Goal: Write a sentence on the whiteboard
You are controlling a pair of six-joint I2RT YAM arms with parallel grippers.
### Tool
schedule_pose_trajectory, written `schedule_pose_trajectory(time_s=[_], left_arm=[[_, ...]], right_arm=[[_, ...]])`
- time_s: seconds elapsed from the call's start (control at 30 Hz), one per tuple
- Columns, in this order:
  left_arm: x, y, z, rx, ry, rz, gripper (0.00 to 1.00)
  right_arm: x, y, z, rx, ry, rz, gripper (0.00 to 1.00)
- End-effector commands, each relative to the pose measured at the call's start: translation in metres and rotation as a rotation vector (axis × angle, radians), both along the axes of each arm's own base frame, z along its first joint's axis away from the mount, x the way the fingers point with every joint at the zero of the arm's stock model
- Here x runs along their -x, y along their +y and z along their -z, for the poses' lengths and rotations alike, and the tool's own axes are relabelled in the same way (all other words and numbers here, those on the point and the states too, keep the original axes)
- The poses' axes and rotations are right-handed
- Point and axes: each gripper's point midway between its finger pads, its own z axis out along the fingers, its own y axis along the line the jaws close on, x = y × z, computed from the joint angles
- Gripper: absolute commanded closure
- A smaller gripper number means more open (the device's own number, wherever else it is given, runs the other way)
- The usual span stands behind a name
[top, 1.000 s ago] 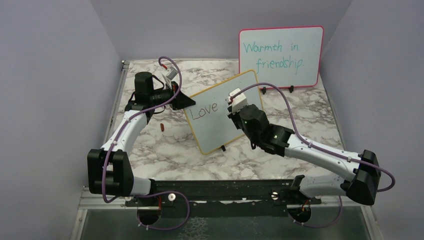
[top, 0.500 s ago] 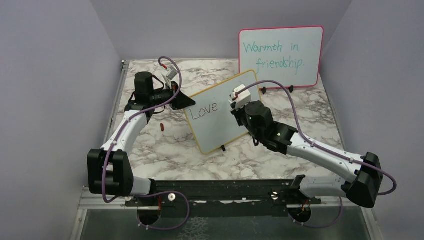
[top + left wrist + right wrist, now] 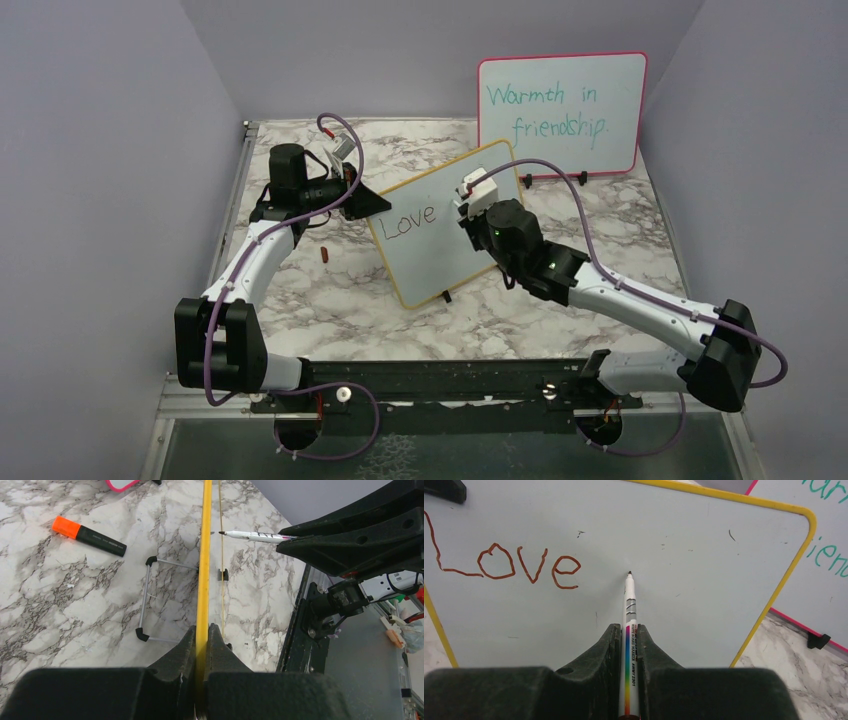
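Note:
The whiteboard (image 3: 440, 240), white with a yellow frame, stands tilted at mid-table. My left gripper (image 3: 362, 200) is shut on its left edge; in the left wrist view the yellow edge (image 3: 204, 555) runs up from between the left gripper (image 3: 201, 630). My right gripper (image 3: 630, 630) is shut on a white marker (image 3: 629, 605) with a rainbow stripe. The marker's dark tip hovers just off the board's surface (image 3: 704, 545), just right of the red-brown word "Love" (image 3: 504, 565). That word is all of the sentence that shows (image 3: 411, 218). The right gripper (image 3: 470, 195) hovers before the board's upper middle.
A pink-framed board (image 3: 560, 112) with teal writing leans at the back right wall. An orange-capped black marker (image 3: 89, 536) and a wire stand (image 3: 145, 600) lie behind the whiteboard. A small red piece (image 3: 325, 254) lies left of the board. Purple walls close three sides.
My right wrist shifted slightly right along the board, then back a little. The left arm and the board stayed still. The writing looks the same.

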Motion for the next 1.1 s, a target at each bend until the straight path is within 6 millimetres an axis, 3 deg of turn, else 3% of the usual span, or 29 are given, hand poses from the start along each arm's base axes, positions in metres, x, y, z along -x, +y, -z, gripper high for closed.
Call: schedule_pose_trajectory(time_s=[0.0,0.67,1.07], left_arm=[[0.002,-0.002,0.038,-0.090,0.054,-0.007,1.00],[0.002,-0.001,0.039,-0.090,0.055,-0.009,1.00],[0.002,-0.001,0.038,-0.091,0.050,-0.007,1.00]], right_arm=[[-0.007,0.008,-0.016,-0.038,-0.030,-0.017,0.99],[-0.013,0.011,-0.040,-0.087,-0.093,-0.005,0.99],[-0.019,0.014,-0.033,-0.070,-0.085,0.006,0.99]])
